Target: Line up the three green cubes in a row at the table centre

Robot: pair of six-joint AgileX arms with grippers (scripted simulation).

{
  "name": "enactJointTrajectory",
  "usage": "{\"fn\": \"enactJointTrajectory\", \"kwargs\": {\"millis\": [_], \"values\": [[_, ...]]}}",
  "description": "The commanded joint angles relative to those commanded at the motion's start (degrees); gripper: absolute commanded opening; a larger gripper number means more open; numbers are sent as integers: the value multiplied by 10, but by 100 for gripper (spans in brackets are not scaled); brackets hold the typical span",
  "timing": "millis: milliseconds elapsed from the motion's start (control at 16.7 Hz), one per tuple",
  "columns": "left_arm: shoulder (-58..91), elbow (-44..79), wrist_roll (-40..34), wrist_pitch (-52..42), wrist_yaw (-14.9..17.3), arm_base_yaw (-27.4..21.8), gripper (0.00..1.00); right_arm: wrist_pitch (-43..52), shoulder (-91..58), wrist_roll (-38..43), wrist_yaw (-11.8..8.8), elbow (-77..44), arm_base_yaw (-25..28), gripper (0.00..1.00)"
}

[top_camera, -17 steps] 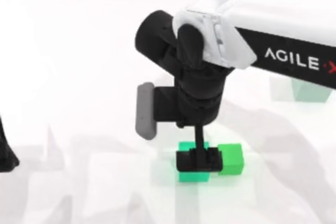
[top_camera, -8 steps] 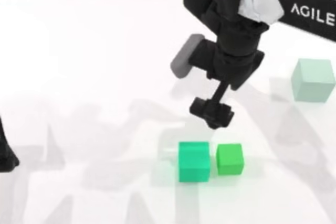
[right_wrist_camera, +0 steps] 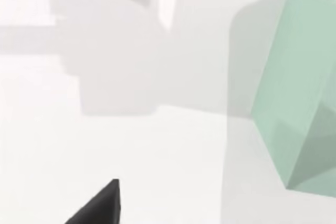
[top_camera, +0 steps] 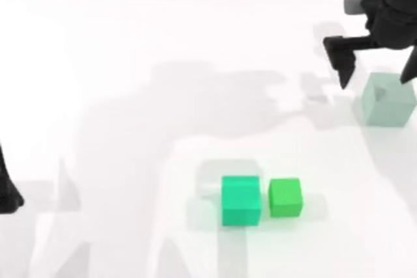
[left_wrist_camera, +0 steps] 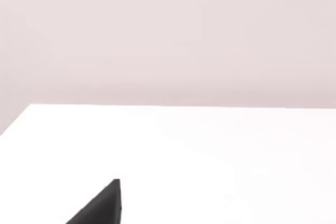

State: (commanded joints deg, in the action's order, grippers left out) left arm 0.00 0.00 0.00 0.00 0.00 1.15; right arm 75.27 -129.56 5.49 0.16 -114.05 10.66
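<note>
At the far left edge of the top view your left arm (top_camera: 8,190) is sitting parked, only a dark sliver of it showing, and you cannot tell how its fingers stand. Its wrist camera is looking across bare white table (left_wrist_camera: 210,156) toward the far edge.

Moving toward the middle, the emerald-teal cube (top_camera: 240,200) is resting on the table (top_camera: 117,96) slightly below centre, with the small bright green cube (top_camera: 285,196) just beside it on its right, a thin gap showing between them. Both are sitting square and upright, side by side in a row.

Over at the right, your right gripper (top_camera: 376,69) is hanging spread wide and holding nothing, one dark finger (top_camera: 343,60) pointing down to the left of the pale mint-grey cube (top_camera: 388,99) and the other at the picture's right edge. That cube is lying well apart from the other two, near the table's right side. In the right wrist view the mint cube (right_wrist_camera: 296,93) is filling one side, untouched.
</note>
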Motion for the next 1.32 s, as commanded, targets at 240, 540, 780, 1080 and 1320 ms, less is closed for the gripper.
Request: {"fn": "enactJointTrajectory", "kwargs": {"millis": [240, 540, 780, 1080, 1320], "values": [[0, 0, 0, 0, 0, 0, 100, 5, -9, 53, 1, -22, -50, 100], [0, 0, 0, 0, 0, 0, 100, 2, -7, 52, 1, -18, -48, 100], [0, 0, 0, 0, 0, 0, 100, -61, -20, 54, 1, 34, -49, 100], [0, 0, 0, 0, 0, 0, 100, -168, -45, 55, 1, 113, -49, 100], [0, 0, 0, 0, 0, 0, 100, -175, -48, 55, 1, 119, -49, 100]]}}
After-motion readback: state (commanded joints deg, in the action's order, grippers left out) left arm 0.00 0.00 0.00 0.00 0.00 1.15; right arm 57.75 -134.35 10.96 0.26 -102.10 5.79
